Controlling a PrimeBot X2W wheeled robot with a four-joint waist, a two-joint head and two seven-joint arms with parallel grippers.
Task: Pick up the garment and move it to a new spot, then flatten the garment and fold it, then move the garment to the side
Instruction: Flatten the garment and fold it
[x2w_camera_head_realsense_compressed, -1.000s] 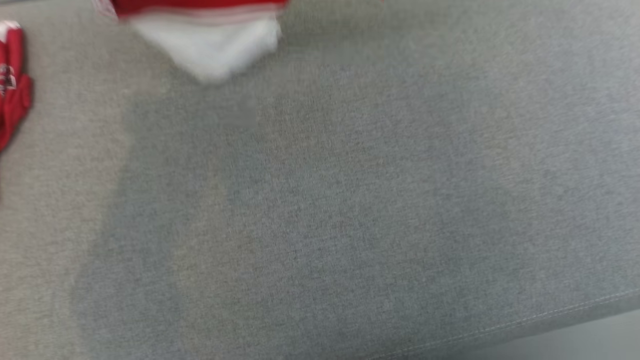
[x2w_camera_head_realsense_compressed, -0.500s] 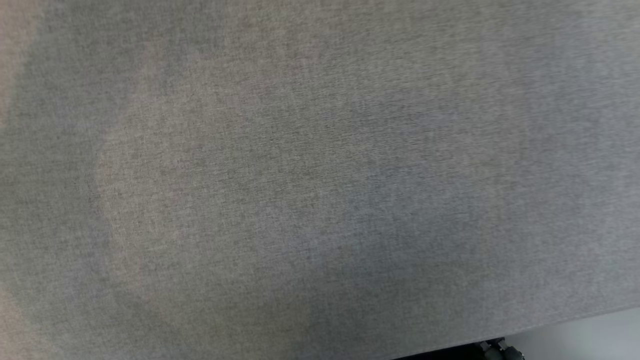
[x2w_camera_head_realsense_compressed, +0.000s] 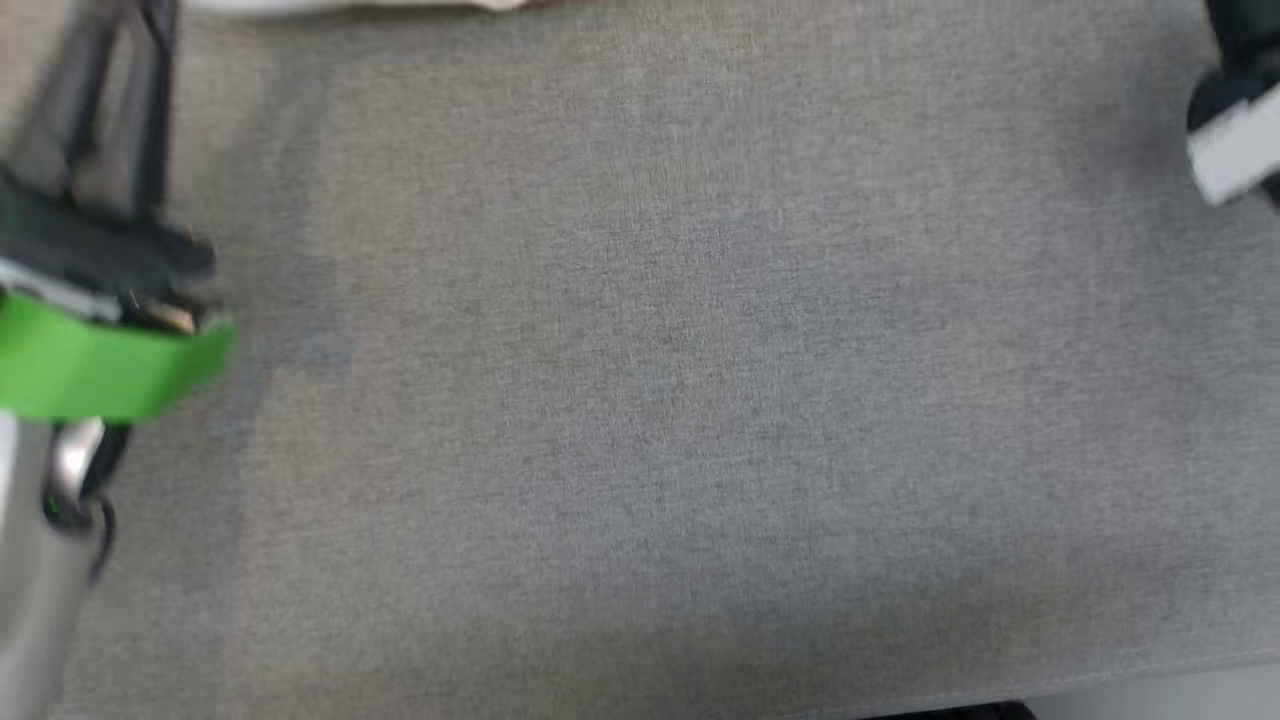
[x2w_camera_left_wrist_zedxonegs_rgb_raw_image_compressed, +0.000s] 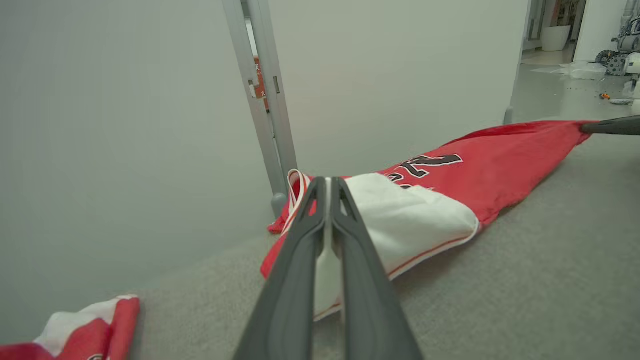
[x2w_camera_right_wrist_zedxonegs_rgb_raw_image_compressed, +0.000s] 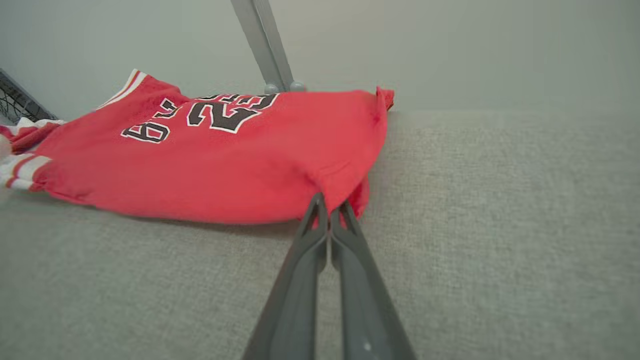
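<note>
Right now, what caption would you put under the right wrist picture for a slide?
Closed dark fingers pinch the near edge of a red numbered jersey spread on a grey fabric surface.

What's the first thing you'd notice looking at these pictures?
The bright red jersey with big black numbers, lying stretched on the grey cloth surface. The left gripper and the right gripper each pinch one end of it. In the head view, a vivid green band wraps the left arm.

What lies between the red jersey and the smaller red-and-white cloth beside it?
Bare grey surface, nothing else, between the red jersey and the red-and-white cloth; the left wrist view shows it.
</note>
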